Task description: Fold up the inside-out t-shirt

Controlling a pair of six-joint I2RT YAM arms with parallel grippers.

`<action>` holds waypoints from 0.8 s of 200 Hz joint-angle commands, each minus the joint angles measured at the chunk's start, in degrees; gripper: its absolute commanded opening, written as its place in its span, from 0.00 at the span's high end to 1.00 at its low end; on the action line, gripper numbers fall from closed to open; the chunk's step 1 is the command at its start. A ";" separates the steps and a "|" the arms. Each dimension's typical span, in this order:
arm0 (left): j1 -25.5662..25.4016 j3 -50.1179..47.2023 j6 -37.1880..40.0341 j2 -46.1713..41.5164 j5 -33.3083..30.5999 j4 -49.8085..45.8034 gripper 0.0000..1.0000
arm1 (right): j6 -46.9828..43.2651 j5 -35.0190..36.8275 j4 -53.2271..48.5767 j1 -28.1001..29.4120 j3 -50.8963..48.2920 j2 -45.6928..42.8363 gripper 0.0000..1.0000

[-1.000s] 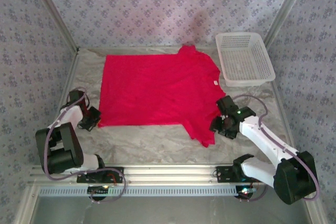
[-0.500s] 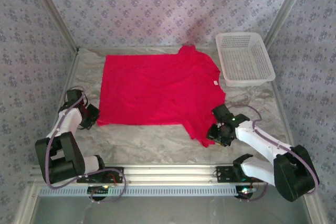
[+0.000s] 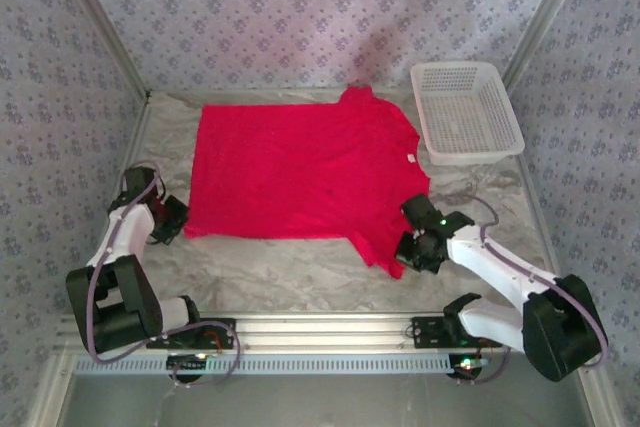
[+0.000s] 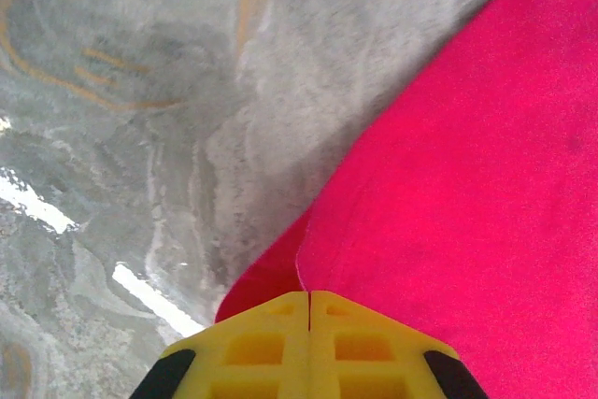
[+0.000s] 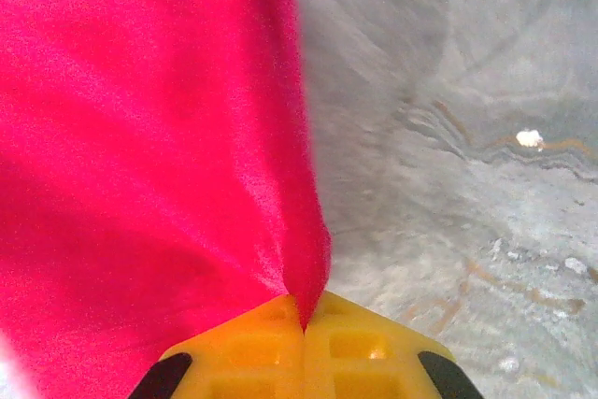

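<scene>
The inside-out t-shirt (image 3: 300, 172), bright red, lies spread flat on the grey table with a small white tag (image 3: 408, 158) near its right side. My left gripper (image 3: 176, 221) sits at the shirt's near left corner. In the left wrist view its yellow fingers (image 4: 252, 348) are shut, and the red cloth (image 4: 467, 184) runs right up into the seam between them. My right gripper (image 3: 408, 251) is at the near right sleeve. In the right wrist view it (image 5: 304, 310) is shut on a pinched fold of the red cloth (image 5: 140, 137).
A white mesh basket (image 3: 465, 112) stands at the back right, just beyond the shirt's right sleeve. Patterned walls close in the table on three sides. Bare grey table (image 3: 290, 272) runs between the shirt's near edge and the arm bases.
The right gripper has moved left and nearer onto the sleeve edge and shut on it. The left arm has drifted slightly left, staying shut at the corner.
</scene>
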 commanded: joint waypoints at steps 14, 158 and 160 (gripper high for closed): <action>0.36 12.38 -1.51 -2.93 1.64 -2.40 1.00 | -8.85 4.69 -10.40 -3.11 21.91 -1.00 1.00; 1.14 76.84 -2.79 13.17 8.73 -11.98 1.00 | -20.83 0.07 -4.37 -16.70 81.28 12.73 1.00; 1.19 77.31 -2.69 12.86 8.89 -11.62 1.00 | -20.98 0.28 -4.33 -16.73 81.56 12.36 1.00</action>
